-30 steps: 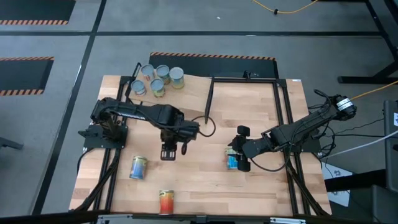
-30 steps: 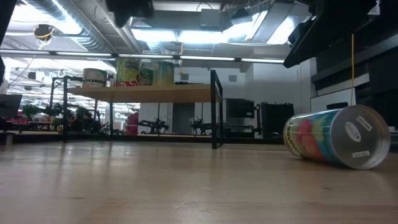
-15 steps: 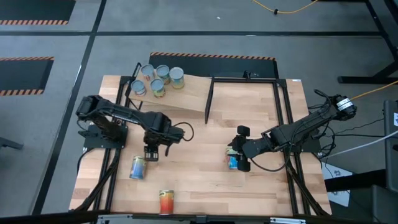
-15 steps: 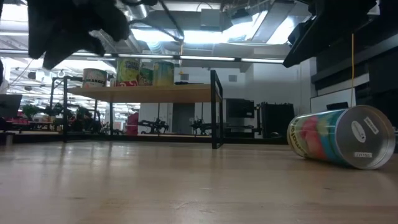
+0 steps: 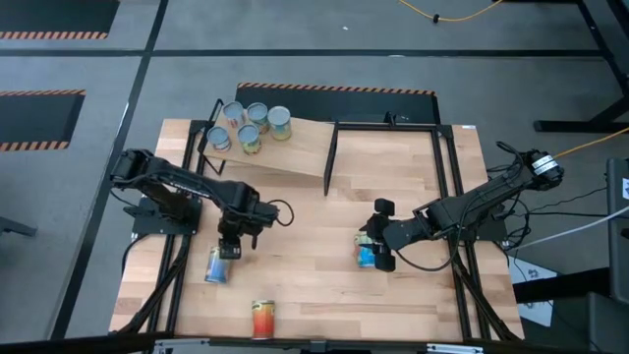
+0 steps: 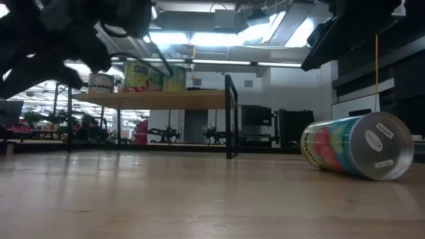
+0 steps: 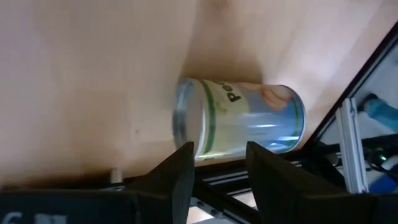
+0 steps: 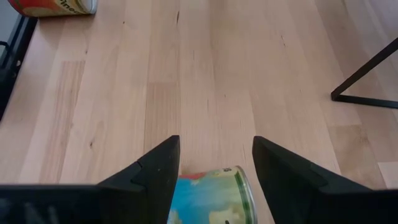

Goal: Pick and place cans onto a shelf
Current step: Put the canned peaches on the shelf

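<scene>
Plywood shelf is seen at the table's far side, with five cans grouped at its left end. A yellow-blue can lies on its side on the table, directly under the left gripper, whose jaws are spread and unloaded. A blue can lies below the parted jaws of the right gripper, which are empty. A red-orange can lies near the front edge.

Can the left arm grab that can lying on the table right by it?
Probably yes. The left gripper hangs just above the yellow-blue can, its jaws open, with nothing between them.
</scene>
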`<state>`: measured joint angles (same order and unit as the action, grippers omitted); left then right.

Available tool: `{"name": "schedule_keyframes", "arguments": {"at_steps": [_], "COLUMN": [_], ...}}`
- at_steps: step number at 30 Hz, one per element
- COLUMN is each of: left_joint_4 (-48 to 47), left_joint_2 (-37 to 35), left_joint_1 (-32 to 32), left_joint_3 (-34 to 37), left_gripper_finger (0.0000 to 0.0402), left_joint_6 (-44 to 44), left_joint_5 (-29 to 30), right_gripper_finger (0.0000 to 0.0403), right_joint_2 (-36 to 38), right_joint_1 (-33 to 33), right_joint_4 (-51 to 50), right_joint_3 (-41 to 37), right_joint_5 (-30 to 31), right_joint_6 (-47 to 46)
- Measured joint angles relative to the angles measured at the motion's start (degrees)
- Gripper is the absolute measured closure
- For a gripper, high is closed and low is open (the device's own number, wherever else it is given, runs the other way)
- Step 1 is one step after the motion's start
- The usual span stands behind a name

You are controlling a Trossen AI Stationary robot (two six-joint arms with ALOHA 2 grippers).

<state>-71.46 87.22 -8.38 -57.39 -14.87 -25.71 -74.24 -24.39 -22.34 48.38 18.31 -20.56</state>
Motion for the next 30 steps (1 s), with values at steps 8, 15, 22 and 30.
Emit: {"name": "schedule_keyframes", "arguments": {"at_steps": [8, 15, 22, 30], "left_joint_4": [6.50, 9.51, 9.77, 9.74], "left_joint_2": [0.02, 0.04, 0.04, 0.04], "left_joint_1": [0.00, 0.00, 0.00, -0.05], "left_joint_3": [5.89, 7.82, 9.30, 9.44], "left_gripper_finger": [0.0264, 0.0264, 0.0264, 0.0264], "left_joint_6": [-0.19, -0.22, -2.52, -3.55], "left_joint_5": [-3.31, -4.70, -5.28, -4.90], "right_gripper_finger": [0.0196, 0.0196, 0.0196, 0.0196], "right_joint_2": [0.00, 0.00, 0.00, 0.00], "right_joint_1": [0.00, 0.00, 0.01, 0.00], "right_joint_4": [-0.03, -0.03, -0.03, -0.05], "right_joint_3": [0.00, 0.00, 0.00, 0.00], "right_joint_5": [0.01, 0.02, 0.00, 0.02], "right_joint_6": [0.02, 0.02, 0.02, 0.01]}}
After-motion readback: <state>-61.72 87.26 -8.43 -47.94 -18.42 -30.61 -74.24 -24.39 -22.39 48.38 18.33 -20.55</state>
